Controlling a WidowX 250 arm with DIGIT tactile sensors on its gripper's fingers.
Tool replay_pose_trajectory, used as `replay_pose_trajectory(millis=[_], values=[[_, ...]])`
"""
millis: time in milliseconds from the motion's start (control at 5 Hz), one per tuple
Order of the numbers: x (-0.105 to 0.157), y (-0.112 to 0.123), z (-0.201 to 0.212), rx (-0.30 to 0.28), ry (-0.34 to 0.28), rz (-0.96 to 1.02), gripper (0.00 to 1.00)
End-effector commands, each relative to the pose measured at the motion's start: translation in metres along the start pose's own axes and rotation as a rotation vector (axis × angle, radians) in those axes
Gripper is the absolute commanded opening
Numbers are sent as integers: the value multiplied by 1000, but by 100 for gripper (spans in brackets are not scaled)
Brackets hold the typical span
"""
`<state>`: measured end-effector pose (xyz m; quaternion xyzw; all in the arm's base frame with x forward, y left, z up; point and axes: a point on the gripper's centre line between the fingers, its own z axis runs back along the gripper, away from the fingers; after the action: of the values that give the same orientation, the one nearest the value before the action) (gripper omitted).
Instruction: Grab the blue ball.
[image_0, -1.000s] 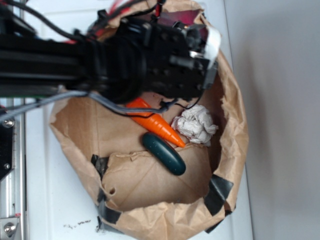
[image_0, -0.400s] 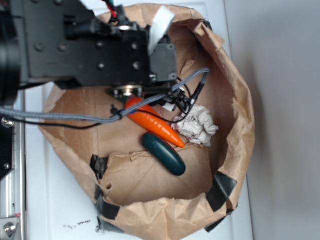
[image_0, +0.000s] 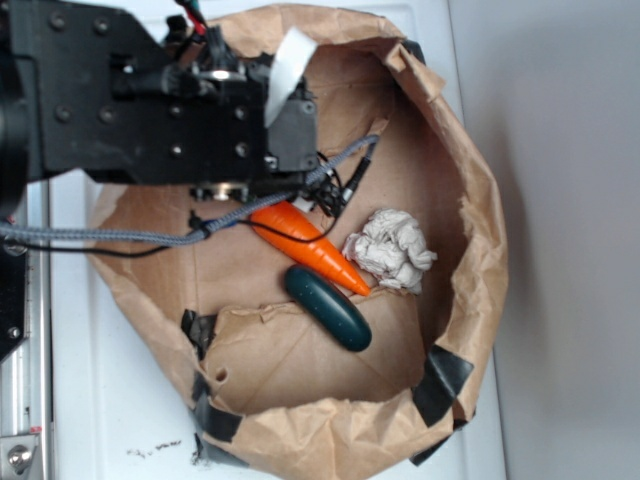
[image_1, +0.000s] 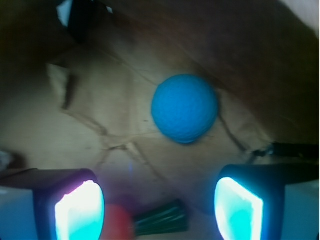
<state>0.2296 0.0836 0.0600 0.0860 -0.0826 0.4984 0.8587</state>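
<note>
Looking through my wrist camera from left to right, I record my left finger pad (image_1: 79, 210) glowing at the lower left, the crumpled brown paper floor of the bag (image_1: 100, 115) above it, then the blue ball (image_1: 185, 108) slightly right of centre and resting on that paper, and last my right finger pad (image_1: 238, 208) at the lower right. My gripper (image_1: 159, 209) is spread wide and holds nothing; the ball lies ahead of the fingertips, apart from both pads and nearer the right one's side. Between the pads at the bottom edge I note a blurred orange-red shape with dark green ribbed leaves (image_1: 161, 219) beside it. In the exterior view, my black arm and wrist housing (image_0: 150, 100) cover the upper left part of the brown paper bag (image_0: 470, 300), and the ball cannot be seen there. Below the housing lies the orange toy carrot (image_0: 305, 245), pointing down and right. Just under it sits the dark green oblong toy (image_0: 328, 307). Right of the carrot's tip, touching or nearly so, is the crumpled white paper wad (image_0: 390, 250). Black tape patches (image_0: 440, 380) mark the bag's lower rim.
</note>
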Motion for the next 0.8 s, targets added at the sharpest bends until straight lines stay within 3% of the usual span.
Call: replay_pose_trajectory(millis=[0,400,600], values=[[24,3,-16,26,-141,69,100],[44,-5,-37,100,-221,125,100],[56,-11,-52,168,-224,161,100]])
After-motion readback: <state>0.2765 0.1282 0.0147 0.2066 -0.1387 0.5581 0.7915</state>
